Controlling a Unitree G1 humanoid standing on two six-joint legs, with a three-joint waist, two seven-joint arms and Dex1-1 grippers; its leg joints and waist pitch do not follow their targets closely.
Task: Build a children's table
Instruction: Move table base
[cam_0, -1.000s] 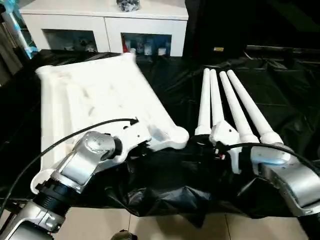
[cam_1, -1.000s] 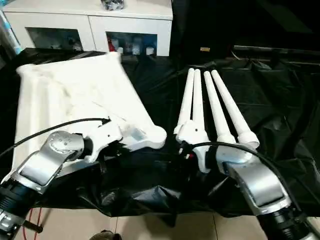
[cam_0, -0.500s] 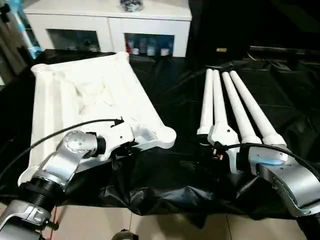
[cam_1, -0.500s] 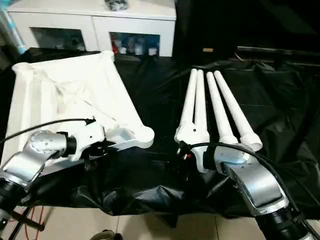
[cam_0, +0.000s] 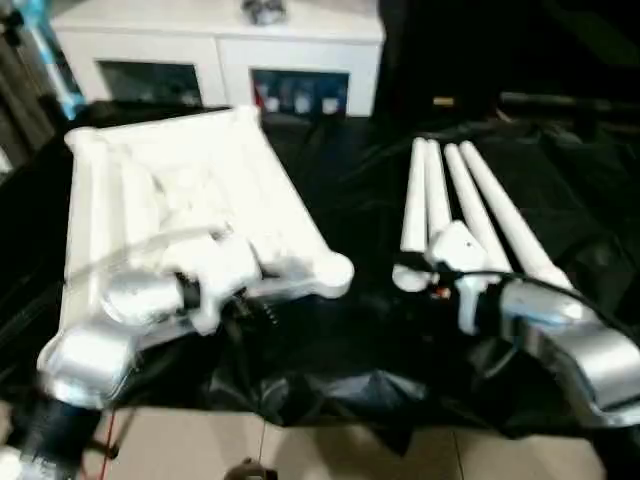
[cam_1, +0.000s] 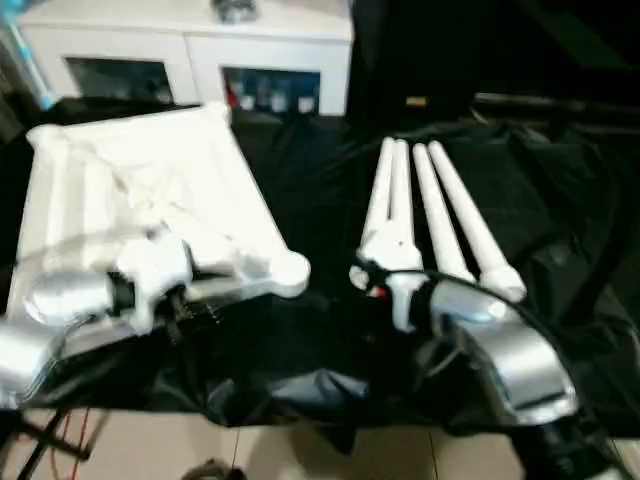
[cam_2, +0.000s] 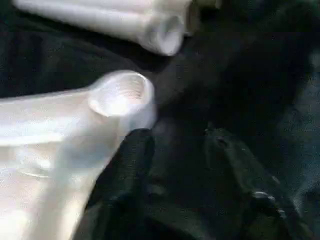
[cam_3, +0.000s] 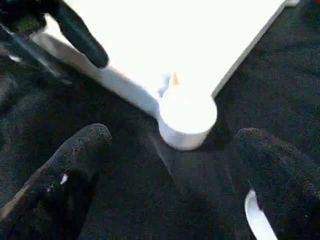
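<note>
The children's table lies in parts on the black cloth. Its white square top (cam_0: 170, 190) rests underside up at the left, with one round corner socket (cam_0: 332, 272) pointing toward the middle. Several white tubular legs (cam_0: 470, 200) lie side by side at the right. My left gripper (cam_2: 175, 150) is at the top's near edge beside that socket (cam_2: 122, 95); its fingers stand apart over bare cloth, one close against the white edge. My right gripper (cam_3: 175, 150) is open wide just short of the socket (cam_3: 187, 117), at the legs' near ends.
A black-draped work table (cam_0: 350, 340) carries everything; its near edge drops to a tiled floor (cam_0: 330, 455). A white cabinet with glass doors (cam_0: 220, 40) stands behind it. Crumpled cloth bunches up between my two arms.
My left gripper's fingers have spread apart from shut. The white top first swung a little to the left, then stayed put. My right gripper has kept its place and stayed open.
</note>
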